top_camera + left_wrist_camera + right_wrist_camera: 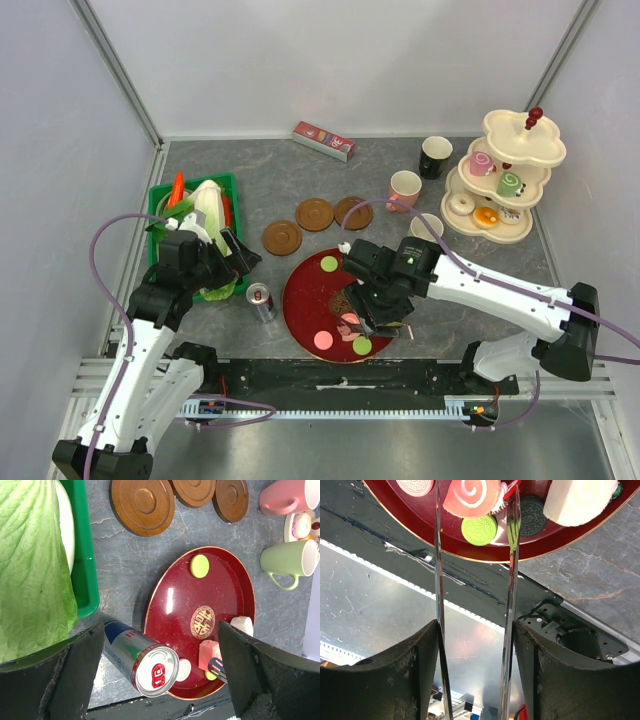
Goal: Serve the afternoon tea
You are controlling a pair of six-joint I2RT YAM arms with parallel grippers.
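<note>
Right claw (476,625), clenched on tongs (439,580), sets their tips astride the pink swirl roll (470,495) toward 5 o'clock on the red tray (555,536); the three-tier stand (505,175) lies toward 2 o'clock, nearer this arm.

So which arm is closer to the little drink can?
Left. The left end effector hangs just beside the drink can, next to the green crate. The right end effector, holding tongs, is farther off over the red tray.
</note>
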